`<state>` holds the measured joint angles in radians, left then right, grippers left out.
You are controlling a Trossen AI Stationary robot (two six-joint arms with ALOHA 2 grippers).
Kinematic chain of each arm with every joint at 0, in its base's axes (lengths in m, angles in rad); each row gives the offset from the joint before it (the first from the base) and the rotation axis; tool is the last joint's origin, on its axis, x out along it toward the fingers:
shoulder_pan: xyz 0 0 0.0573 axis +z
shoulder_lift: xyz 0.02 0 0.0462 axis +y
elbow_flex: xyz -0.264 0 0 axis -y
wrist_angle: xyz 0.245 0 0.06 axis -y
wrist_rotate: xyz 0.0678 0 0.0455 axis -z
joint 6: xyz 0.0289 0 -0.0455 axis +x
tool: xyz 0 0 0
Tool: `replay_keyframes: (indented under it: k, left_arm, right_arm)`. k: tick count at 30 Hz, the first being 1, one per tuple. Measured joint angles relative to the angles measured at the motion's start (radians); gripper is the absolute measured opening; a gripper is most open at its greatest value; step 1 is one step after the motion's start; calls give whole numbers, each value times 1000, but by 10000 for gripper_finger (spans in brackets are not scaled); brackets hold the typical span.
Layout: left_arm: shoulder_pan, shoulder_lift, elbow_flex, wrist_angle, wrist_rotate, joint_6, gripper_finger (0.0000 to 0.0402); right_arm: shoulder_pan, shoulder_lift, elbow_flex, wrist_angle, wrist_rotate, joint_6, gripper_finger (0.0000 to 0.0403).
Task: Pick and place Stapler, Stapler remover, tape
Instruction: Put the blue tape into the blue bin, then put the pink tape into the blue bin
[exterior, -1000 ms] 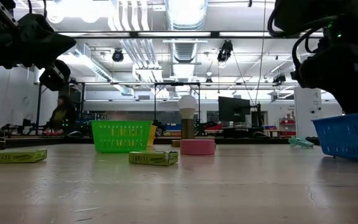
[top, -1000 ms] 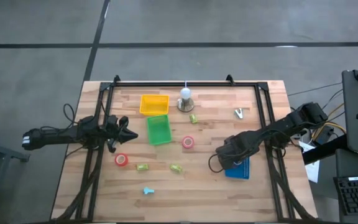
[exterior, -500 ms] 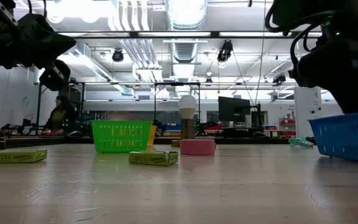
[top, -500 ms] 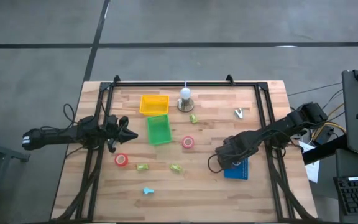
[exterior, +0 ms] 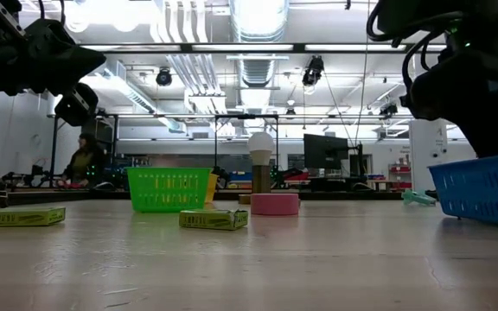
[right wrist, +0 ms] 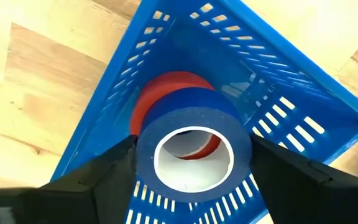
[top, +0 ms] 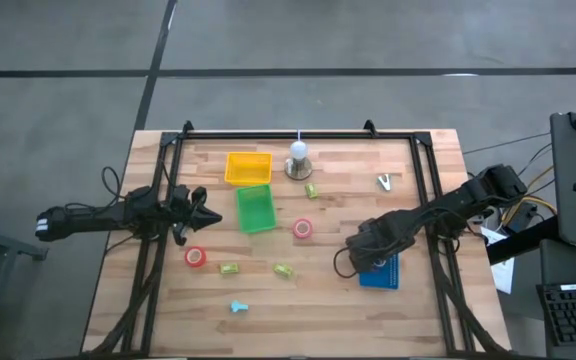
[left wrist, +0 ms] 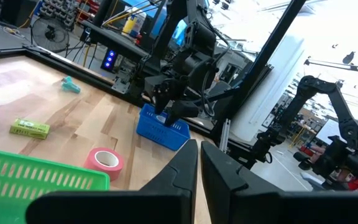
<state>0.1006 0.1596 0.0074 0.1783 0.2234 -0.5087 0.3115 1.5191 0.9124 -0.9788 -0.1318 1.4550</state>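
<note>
**Q:** Over the blue basket (right wrist: 303, 93), what was the right gripper (right wrist: 194, 163) actually doing?

**A:** It had its fingers (right wrist: 98, 174) spread around a blue tape roll (right wrist: 194, 134), pinching it from both sides, and held it right above the basket's opening. A red tape roll (right wrist: 166, 93) was already lying in the basket directly beneath the blue one. My read: it was lined up that way so the blue roll would drop in on top of or next to the red one, so the placing step looked nearly done for that roll.

**Q:** And the other arm?

**A:** The left gripper (left wrist: 199, 163) was parked, fingers pressed nearly together with just a sliver of gap, holding nothing. Ahead of it sat the green basket (left wrist: 39, 177), and beyond that a pink-red tape roll (left wrist: 104, 163) still on the table, so probably waiting its turn.

**Q:** What else was left out?

**A:** From overhead, another red tape roll (top: 196, 257) lay close to the left gripper (top: 208, 213), the pink-red one (top: 302, 229) sat between the two grippers, plus a few small yellow-green boxes (top: 229, 269), a light blue bit (top: 237, 307) and a small metal-looking tool (top: 384, 182) well away from the right gripper (top: 353, 262). I couldn't tell which was the stapler or the remover. A yellow basket (top: 248, 167) sat behind the green one (top: 255, 208), beside a light bulb on a stand (top: 298, 160).

**Q:** Surface and room?

**A:** Pale wood plank table (top: 318, 290) with a black frame. Behind it was a lab with ceiling ducts, bright lights, monitors, and a person (exterior: 83, 161) far off in the background.
</note>
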Motion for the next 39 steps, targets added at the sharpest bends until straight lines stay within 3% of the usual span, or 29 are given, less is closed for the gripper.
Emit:
replay_keyframes:
  k: [5,14,20,28,39]
  left_arm:
    - [0,0,0,0,0,0,23]
    - [0,0,0,0,0,0,23]
    - [0,0,0,0,0,0,23]
    - [0,0,0,0,0,0,23]
    - [0,0,0,0,0,0,23]
  right_arm:
    - [0,1,8,30,1,-7,307]
    - [0,0,16,47,4,-21,273]
    - [0,-1,31,36,3,-19,289]
    - [-4,-1,117,-92,53,-19,325]
    - [-30,5,302,-87,137,-20,327]
